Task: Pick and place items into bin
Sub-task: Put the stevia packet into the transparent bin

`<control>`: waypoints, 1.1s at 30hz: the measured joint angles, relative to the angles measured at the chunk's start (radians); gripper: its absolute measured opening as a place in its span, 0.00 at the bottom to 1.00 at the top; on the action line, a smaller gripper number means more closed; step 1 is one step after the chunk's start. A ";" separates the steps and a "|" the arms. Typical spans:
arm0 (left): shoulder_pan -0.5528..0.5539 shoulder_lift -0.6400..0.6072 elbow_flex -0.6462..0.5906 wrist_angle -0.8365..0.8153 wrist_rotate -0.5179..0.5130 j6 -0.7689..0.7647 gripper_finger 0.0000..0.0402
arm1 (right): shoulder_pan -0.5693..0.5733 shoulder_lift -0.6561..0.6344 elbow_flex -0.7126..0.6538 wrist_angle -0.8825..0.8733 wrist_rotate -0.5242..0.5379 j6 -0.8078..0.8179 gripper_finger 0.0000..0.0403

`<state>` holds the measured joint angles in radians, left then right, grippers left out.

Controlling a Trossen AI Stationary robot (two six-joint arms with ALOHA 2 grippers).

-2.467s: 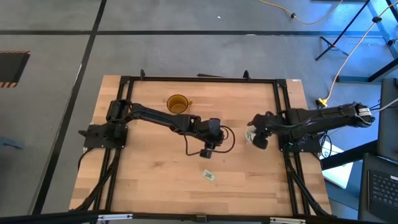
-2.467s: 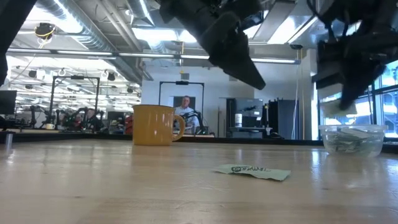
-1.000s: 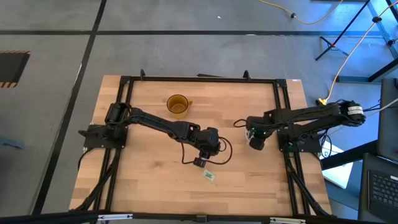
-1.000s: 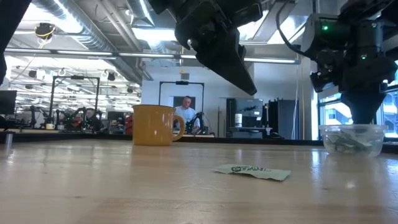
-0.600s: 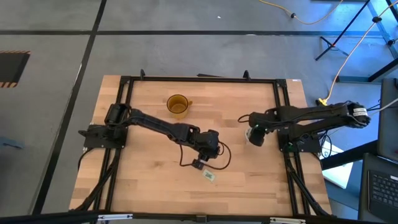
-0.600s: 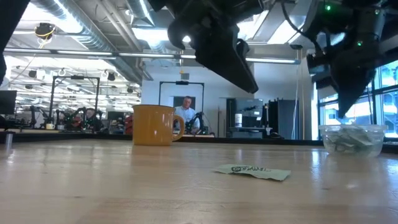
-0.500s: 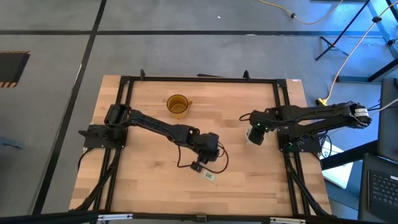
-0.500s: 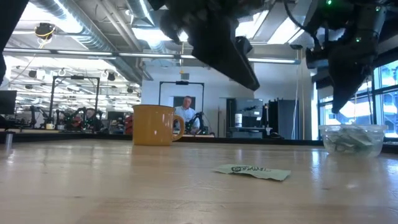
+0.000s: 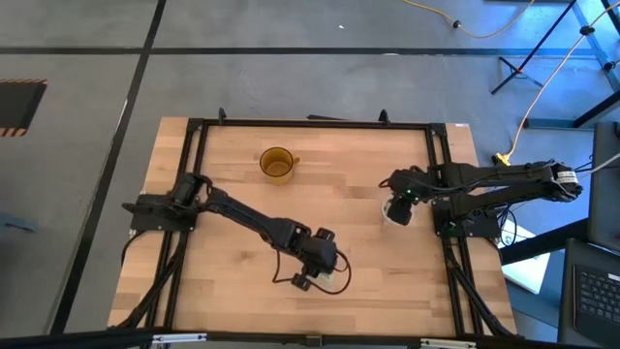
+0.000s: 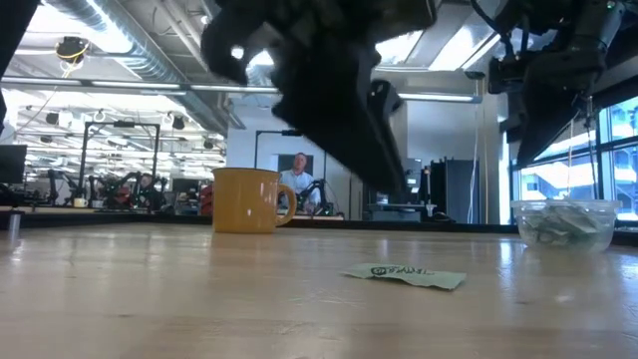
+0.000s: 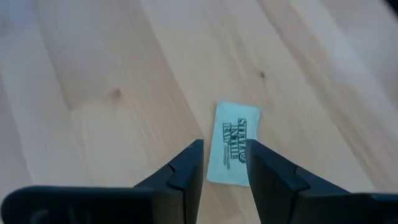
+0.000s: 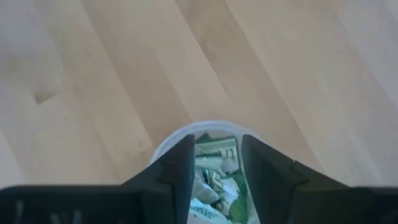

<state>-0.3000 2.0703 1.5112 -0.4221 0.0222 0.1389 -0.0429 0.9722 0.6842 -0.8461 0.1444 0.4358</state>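
Note:
One pale green and white packet (image 11: 231,144) lies flat on the wooden table (image 9: 232,233), near its front middle; the low view also shows this packet (image 10: 404,274). My left gripper (image 11: 224,148) hovers open above it, fingers pointing down, one on either side of the packet's near end, and touches nothing. The bin (image 12: 205,140) is a clear round cup at the table's right with several packets inside, also seen in the low view (image 10: 564,222). My right gripper (image 12: 217,143) stands open above the bin, holding nothing.
An amber cup with a handle (image 9: 277,163) stands at the far middle-left of the table, also seen in the low view (image 10: 247,199). A black frame runs round the table's edges (image 9: 310,123). A person sits far off in the room behind (image 10: 297,172).
My left gripper has travelled toward the table's near edge and come down over the lone packet, staying open. My right gripper has risen from the bin's mouth to a little above it. The packet on the table has not moved.

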 joint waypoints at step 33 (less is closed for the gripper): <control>-0.007 0.086 0.002 -0.075 -0.054 -0.100 0.01 | 0.000 0.000 0.000 0.026 -0.003 0.000 0.34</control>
<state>-0.3069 2.1560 1.5132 -0.4968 -0.0317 0.0387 -0.0425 0.9726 0.6842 -0.8205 0.1417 0.4355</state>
